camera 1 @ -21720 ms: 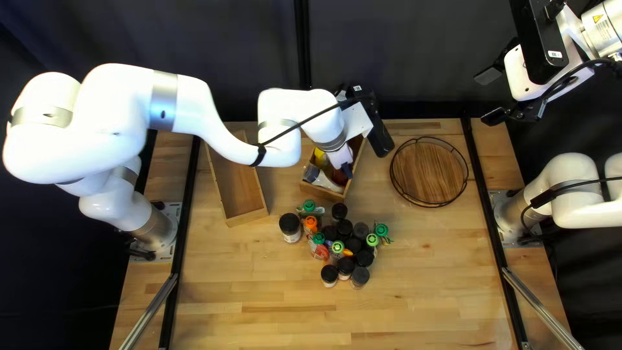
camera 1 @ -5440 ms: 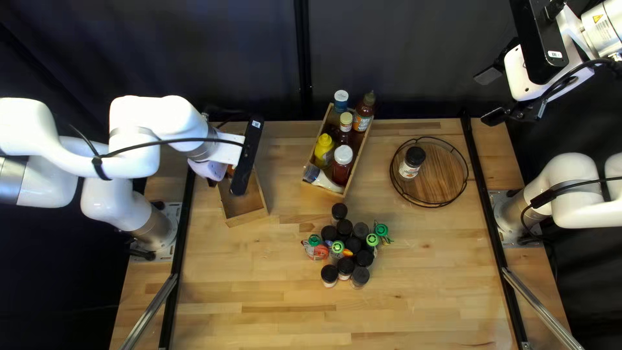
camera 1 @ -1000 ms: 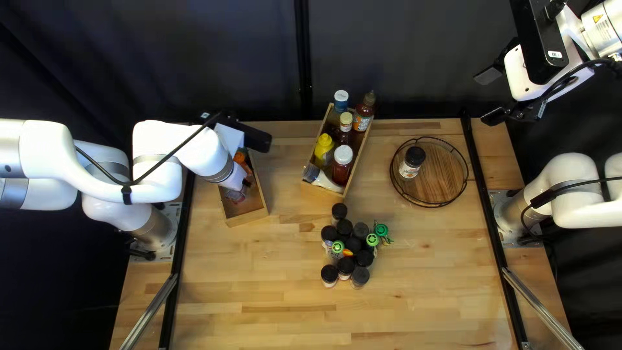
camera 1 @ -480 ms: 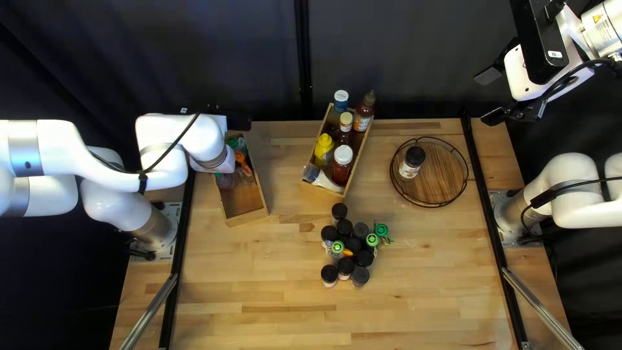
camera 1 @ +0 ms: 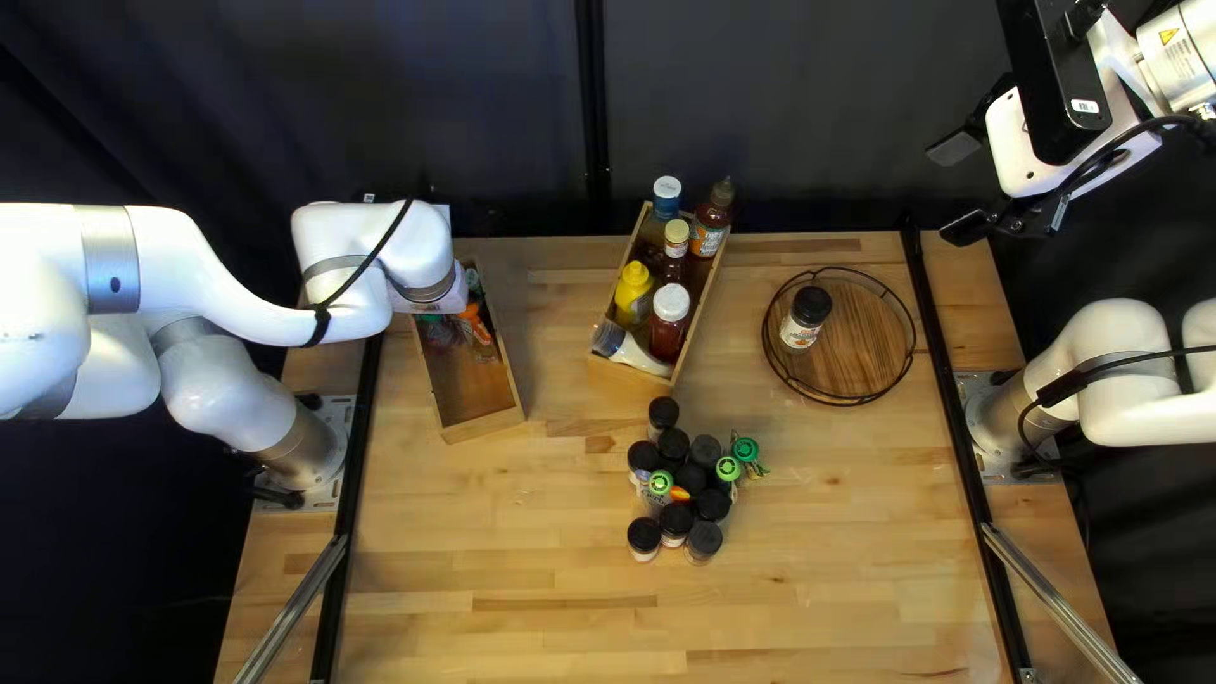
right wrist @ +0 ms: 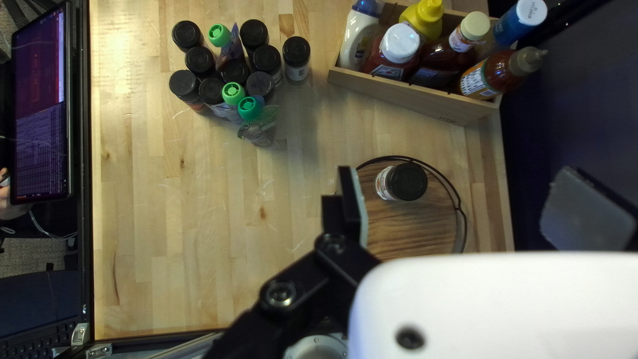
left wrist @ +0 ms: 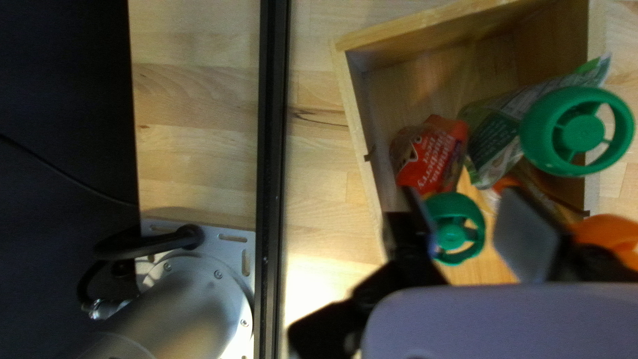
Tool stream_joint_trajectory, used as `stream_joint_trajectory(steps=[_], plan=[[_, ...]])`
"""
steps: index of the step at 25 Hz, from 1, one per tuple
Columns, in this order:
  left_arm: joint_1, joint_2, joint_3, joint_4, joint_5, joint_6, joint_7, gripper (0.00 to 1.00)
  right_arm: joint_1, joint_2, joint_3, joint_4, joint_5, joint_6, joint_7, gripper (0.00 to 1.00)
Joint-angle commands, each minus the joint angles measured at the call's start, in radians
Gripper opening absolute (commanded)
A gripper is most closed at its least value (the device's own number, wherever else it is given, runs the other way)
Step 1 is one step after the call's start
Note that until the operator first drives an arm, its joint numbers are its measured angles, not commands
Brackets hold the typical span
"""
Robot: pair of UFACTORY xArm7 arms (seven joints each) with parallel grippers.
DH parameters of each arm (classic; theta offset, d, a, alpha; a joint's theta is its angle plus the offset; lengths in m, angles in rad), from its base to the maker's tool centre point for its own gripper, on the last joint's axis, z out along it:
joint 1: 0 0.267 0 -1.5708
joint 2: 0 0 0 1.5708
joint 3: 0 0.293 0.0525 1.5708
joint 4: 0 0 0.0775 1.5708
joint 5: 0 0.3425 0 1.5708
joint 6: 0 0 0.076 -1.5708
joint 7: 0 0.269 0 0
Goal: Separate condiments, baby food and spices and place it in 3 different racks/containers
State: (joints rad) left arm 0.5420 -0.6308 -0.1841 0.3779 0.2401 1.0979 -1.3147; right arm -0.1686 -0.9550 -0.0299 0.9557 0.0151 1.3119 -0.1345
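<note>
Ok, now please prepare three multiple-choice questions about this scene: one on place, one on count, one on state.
1. Where is the lone jar?
A) Among the other jars
B) On the round wooden tray
C) In mid-air

2. How many green caps show in the crowded group on the table?
A) Three
B) One
C) Six

3. How do the jaws of the right gripper stand?
A) Shut on a jar
B) Pressed together
C) Wide apart

1 B: the tray shows around its base.
2 A: the right wrist view shows exactly three.
3 C: a broad gap parts the jaws, with nothing gripped.
</note>
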Motion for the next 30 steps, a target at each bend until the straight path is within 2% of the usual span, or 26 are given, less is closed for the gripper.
stream_joint_trajectory(steps=[1,3,8,10,13,14,17,22,25,30], plan=[[-0.055,-0.048,-0.032,0.03,-0.047,0.08,0.0,1.0,0.0,0.0,0.0,0.0,0.0,0.0,0.0,1.0],[-0.093,-0.041,-0.047,0.07,-0.083,0.119,0.013,1.0,0.0,0.0,0.0,0.0,0.0,0.0,0.0,1.0],[-0.191,0.102,-0.088,0.251,-0.176,0.208,0.08,1.0,0.0,0.0,0.0,0.0,0.0,0.0,0.0,1.0],[-0.256,0.183,-0.112,0.346,-0.221,0.217,0.159,1.0,0.0,0.0,0.0,0.0,0.0,0.0,0.0,1.0],[-0.339,0.211,-0.104,0.384,-0.272,0.168,0.36,1.0,0.0,0.0,0.0,0.0,0.0,0.0,0.0,1.0],[-0.373,0.219,-0.091,0.388,-0.295,0.13,0.475,1.0,0.0,0.0,0.0,0.0,0.0,0.0,0.0,1.0],[-0.425,0.288,-0.094,0.415,-0.329,0.031,0.715,1.0,0.0,0.0,0.0,0.0,0.0,0.0,0.0,1.0],[-0.463,0.432,-0.093,0.456,-0.385,-0.16,1.051,1.0,0.0,0.0,0.0,0.0,0.0,0.0,0.0,1.0],[-0.469,0.508,-0.082,0.494,-0.437,-0.225,1.247,1.0,0.0,0.0,0.0,0.0,0.0,0.0,0.0,1.0],[-0.461,0.593,-0.083,0.528,-0.415,-0.337,1.415,1.0,0.0,0.0,0.0,0.0,0.0,0.0,0.0,1.0]])
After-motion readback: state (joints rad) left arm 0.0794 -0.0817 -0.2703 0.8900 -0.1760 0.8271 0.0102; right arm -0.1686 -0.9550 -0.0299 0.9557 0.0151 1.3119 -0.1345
